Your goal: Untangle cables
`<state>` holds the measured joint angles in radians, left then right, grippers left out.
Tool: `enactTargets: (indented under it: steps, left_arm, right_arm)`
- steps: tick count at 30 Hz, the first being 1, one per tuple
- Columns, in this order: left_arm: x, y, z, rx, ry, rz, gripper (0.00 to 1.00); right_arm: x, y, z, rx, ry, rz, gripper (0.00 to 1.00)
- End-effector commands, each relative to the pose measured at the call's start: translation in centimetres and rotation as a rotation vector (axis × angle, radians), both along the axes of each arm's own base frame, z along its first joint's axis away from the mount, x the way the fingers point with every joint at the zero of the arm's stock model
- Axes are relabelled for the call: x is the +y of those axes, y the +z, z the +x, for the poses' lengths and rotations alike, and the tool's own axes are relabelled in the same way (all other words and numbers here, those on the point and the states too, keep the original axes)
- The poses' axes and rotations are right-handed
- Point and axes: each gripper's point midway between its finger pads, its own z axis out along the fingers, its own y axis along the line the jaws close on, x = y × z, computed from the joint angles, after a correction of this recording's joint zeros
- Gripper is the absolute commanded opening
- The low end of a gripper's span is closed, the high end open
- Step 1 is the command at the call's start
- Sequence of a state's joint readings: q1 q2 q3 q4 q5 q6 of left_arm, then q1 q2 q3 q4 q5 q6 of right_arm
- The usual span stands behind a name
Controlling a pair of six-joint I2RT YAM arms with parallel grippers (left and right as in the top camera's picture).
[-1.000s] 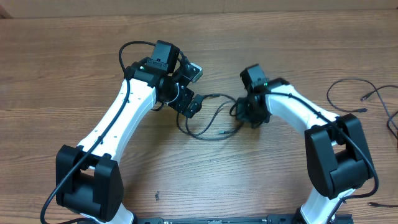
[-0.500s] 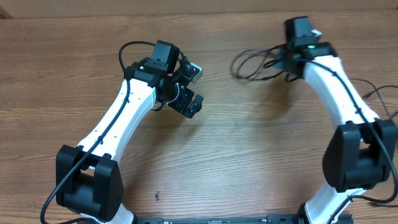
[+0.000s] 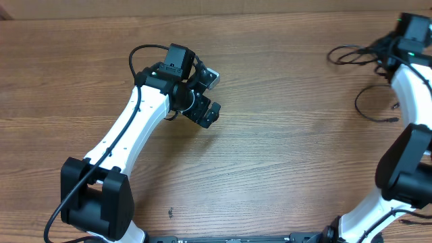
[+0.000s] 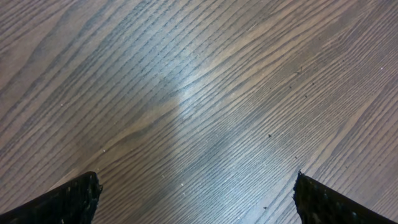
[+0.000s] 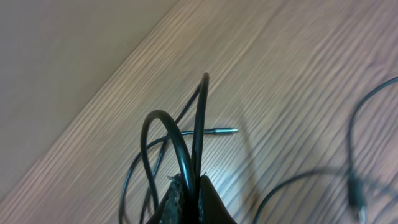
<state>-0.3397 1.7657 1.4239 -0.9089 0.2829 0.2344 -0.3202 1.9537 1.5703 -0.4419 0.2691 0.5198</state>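
My right gripper [image 5: 194,180] is shut on a thin black cable [image 5: 169,134] whose loops stand up between its fingers, with a small plug end [image 5: 225,131] sticking out. In the overhead view it is at the far right top corner [image 3: 390,52], holding the looped cable [image 3: 351,54] above the table. Another thin black cable [image 3: 371,104] lies in a loose strand on the table below it and shows at the right of the right wrist view [image 5: 367,118]. My left gripper [image 4: 196,202] is open and empty above bare wood, left of the table's middle [image 3: 206,111].
The wooden table [image 3: 283,162] fills the overhead view. The table's far edge [image 5: 106,68] shows in the right wrist view, with a plain surface beyond it. More black cord lies at the table's right edge [image 3: 425,135].
My right gripper has carried the looped cable from the table's middle up and to the far right corner. The left arm has not moved.
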Motion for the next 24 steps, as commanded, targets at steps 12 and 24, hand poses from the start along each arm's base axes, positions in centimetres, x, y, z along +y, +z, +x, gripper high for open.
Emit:
enactTargets:
  steps: [12, 24]
  left_arm:
    - [0.0, 0.3, 0.1, -0.005, 0.016, -0.005, 1.00]
    - [0.0, 0.3, 0.1, -0.005, 0.016, -0.005, 1.00]
  right_arm:
    - [-15.2, -3.0, -3.4, -0.109, -0.268, -0.044, 0.04]
    - [-15.9, -7.6, -4.1, -0.016, -0.253, -0.021, 1.00]
